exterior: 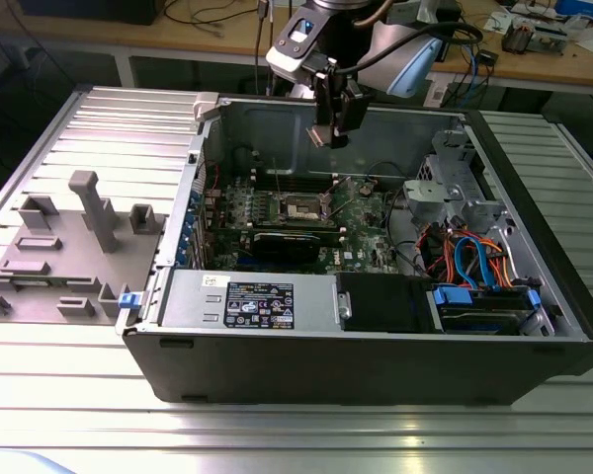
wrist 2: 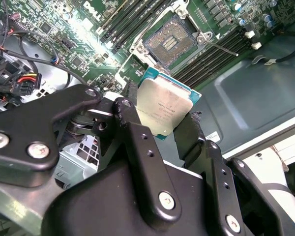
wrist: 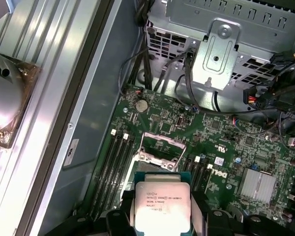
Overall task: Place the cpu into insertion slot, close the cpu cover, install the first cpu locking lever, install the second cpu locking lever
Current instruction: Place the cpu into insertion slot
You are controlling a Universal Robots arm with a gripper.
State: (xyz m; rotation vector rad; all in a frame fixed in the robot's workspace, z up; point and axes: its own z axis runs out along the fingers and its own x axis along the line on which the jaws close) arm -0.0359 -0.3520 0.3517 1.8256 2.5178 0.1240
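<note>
Holding the printed cpu (wrist 2: 165, 109), hand (wrist 2: 160, 116) hangs above insertion slot (wrist 2: 169, 43)

One cpu (wrist 2: 165, 104), one insertion slot (wrist 2: 170, 43), one motherboard (wrist: 225, 124), one pincer (wrist 2: 160, 114).

The cpu (wrist 2: 166, 109) is topped in smooth, pale, faintly shiny metal; the gripper (wrist 2: 160, 114) holding it is matt black. At nine o'clock of the sheet-metal case (exterior: 267, 133) stand matt grey plastic fixtures (exterior: 89, 212).

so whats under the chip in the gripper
The chip, held by the gripper, hangs above the green motherboard, with the open socket just past its edge. The board directly beneath the chip and the chip's underside are hidden.
</note>
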